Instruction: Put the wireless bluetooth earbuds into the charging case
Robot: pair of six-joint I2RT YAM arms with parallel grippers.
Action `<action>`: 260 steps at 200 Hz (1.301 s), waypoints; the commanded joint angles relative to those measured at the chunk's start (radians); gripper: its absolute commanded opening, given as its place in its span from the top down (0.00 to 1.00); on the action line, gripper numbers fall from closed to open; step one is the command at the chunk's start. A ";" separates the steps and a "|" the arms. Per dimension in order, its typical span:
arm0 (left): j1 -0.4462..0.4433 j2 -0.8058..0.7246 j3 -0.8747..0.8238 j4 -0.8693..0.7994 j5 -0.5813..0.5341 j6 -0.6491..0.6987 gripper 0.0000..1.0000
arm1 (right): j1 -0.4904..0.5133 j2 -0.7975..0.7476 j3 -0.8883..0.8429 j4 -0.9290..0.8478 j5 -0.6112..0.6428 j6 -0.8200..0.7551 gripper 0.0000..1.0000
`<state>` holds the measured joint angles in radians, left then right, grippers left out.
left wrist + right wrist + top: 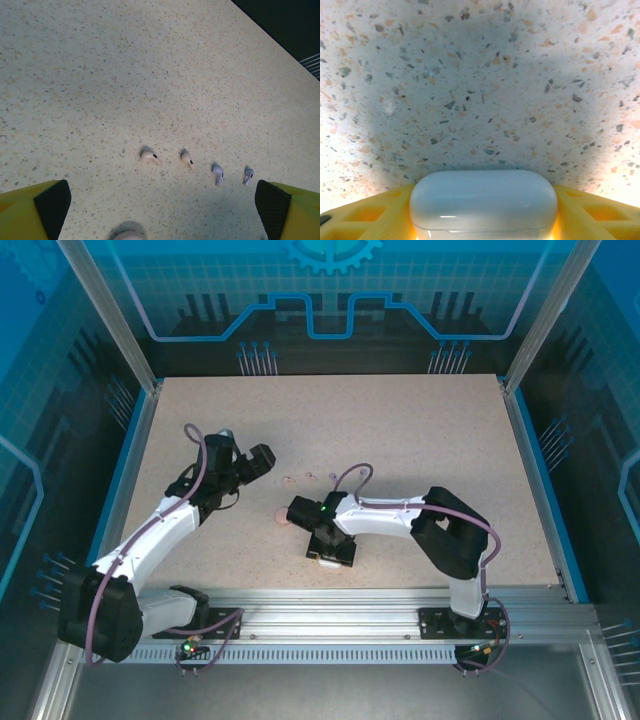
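Two pale pink earbuds (149, 157) (186, 158) and two purple earbuds (217, 173) (248, 175) lie in a row on the speckled table. My left gripper (162, 212) hovers over them, open, with its black pads (52, 205) wide apart and nothing between them. A pink case (127, 234) lies just below the row; it also appears from above (281, 517). My right gripper (483, 212) is closing on a closed white charging case (483, 200), low over the table (326, 559). The white buds are out of view.
The table (420, 440) is a pale speckled board framed by blue and aluminium rails. The two grippers are close together near its middle, with the pink case between them. Bare surface stretches to the back and right.
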<state>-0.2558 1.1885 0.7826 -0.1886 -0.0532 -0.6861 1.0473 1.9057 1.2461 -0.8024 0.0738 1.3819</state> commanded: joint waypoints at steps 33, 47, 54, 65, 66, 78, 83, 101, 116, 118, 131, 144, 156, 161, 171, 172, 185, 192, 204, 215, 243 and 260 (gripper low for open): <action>-0.007 -0.072 -0.120 0.212 0.119 -0.078 0.01 | -0.006 -0.135 -0.057 -0.020 0.062 0.041 0.39; -0.007 -0.083 -0.163 0.300 0.164 -0.100 0.01 | -0.039 -0.187 -0.070 -0.023 0.073 0.036 0.39; -0.007 -0.081 -0.181 0.344 0.190 -0.110 0.01 | -0.063 -0.216 -0.078 -0.021 0.075 0.028 0.39; -0.013 -0.074 -0.194 0.385 0.216 -0.129 0.01 | -0.108 -0.260 -0.088 -0.018 0.080 0.007 0.39; -0.014 -0.073 -0.196 0.388 0.218 -0.131 0.01 | -0.113 -0.263 -0.088 -0.018 0.081 0.005 0.39; -0.028 -0.058 -0.210 0.436 0.240 -0.139 0.01 | -0.174 -0.307 -0.093 -0.014 0.082 -0.023 0.39; -0.036 -0.049 -0.216 0.458 0.243 -0.147 0.01 | -0.200 -0.322 -0.093 -0.013 0.078 -0.034 0.39; -0.079 -0.019 -0.250 0.551 0.243 -0.178 0.01 | -0.299 -0.364 -0.079 0.000 0.065 -0.086 0.39; -0.122 0.010 -0.276 0.631 0.231 -0.196 0.01 | -0.370 -0.376 -0.053 0.003 0.043 -0.113 0.39; -0.129 0.014 -0.279 0.644 0.228 -0.197 0.01 | -0.378 -0.376 -0.049 0.005 0.039 -0.116 0.39; -0.171 0.041 -0.299 0.718 0.213 -0.203 0.01 | -0.432 -0.374 -0.027 0.015 0.011 -0.124 0.38; -0.218 0.072 -0.312 0.792 0.194 -0.201 0.01 | -0.475 -0.367 -0.013 0.046 -0.028 -0.120 0.38; -0.263 0.107 -0.315 0.855 0.184 -0.187 0.01 | -0.508 -0.353 0.001 0.071 -0.068 -0.105 0.38; -0.281 0.124 -0.313 0.881 0.184 -0.179 0.01 | -0.518 -0.346 0.007 0.082 -0.081 -0.097 0.38; -0.315 0.160 -0.307 0.930 0.179 -0.169 0.01 | -0.534 -0.332 0.016 0.102 -0.108 -0.075 0.38; -0.319 0.165 -0.306 0.935 0.178 -0.168 0.01 | -0.535 -0.330 0.017 0.105 -0.112 -0.073 0.38; -0.360 0.213 -0.299 1.005 0.157 -0.157 0.01 | -0.546 -0.315 0.027 0.133 -0.137 -0.047 0.38; -0.379 0.236 -0.295 1.035 0.137 -0.152 0.01 | -0.547 -0.307 0.036 0.141 -0.146 -0.035 0.38; -0.408 0.281 -0.281 1.075 0.105 -0.152 0.01 | -0.548 -0.291 0.053 0.150 -0.161 -0.017 0.38; -0.426 0.322 -0.264 1.119 0.085 -0.154 0.01 | -0.548 -0.279 0.065 0.156 -0.177 -0.002 0.38; -0.458 0.419 -0.209 1.177 0.038 -0.169 0.02 | -0.543 -0.260 0.088 0.167 -0.192 0.024 0.38; -0.465 0.469 -0.182 1.208 0.012 -0.182 0.08 | -0.538 -0.255 0.097 0.166 -0.189 0.032 0.38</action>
<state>-0.7067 1.6077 0.5419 0.8890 0.0307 -0.8635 0.5076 1.6371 1.3010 -0.6521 -0.0868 1.3766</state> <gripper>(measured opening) 0.958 0.621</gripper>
